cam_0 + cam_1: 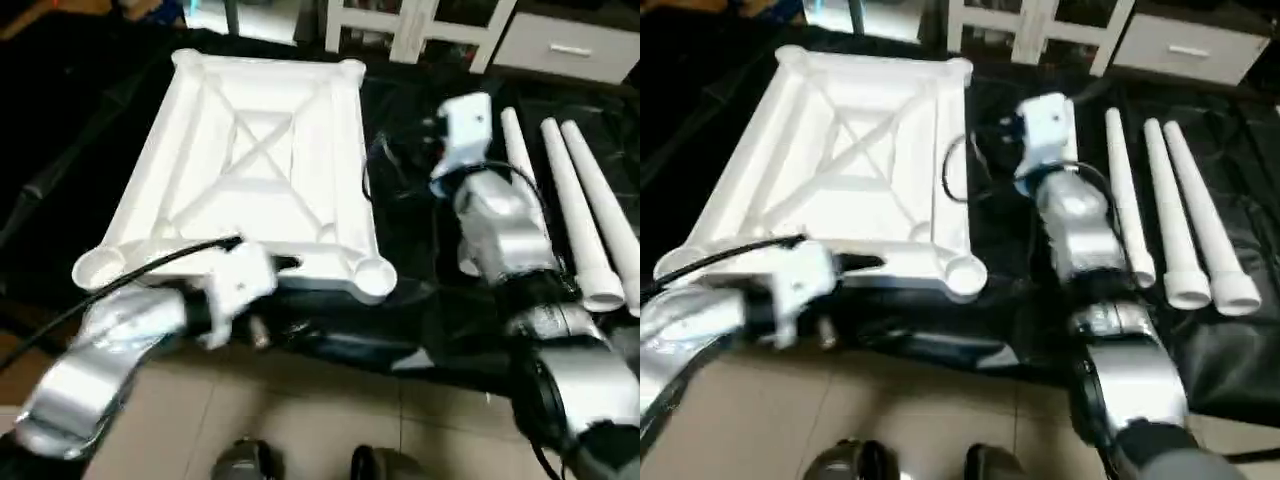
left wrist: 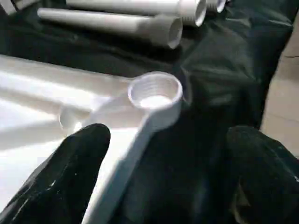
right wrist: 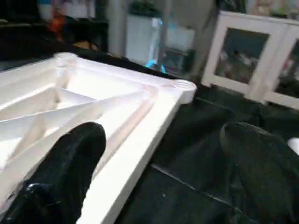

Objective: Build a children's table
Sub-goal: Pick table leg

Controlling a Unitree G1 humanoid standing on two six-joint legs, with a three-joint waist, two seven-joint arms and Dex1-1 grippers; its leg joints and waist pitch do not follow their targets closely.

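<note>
Left gripper point(image 2: 163, 163) spread wide, holding nothing, fingers point(image 2: 65, 172) astride the near edge of the table top point(image 1: 250, 150), threaded corner socket point(image 2: 155, 91) just ahead. Right gripper point(image 3: 163, 163) likewise wide and empty, beside the top's right edge. Top lying ribbed side up on black sheeting point(image 1: 420, 300). 3 legs point(image 1: 1180, 220) lying side by side just right of the right gripper.

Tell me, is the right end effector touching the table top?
No. In the right wrist view one finger overlaps the table top, but the gripper is up in the air, clear of it.
</note>
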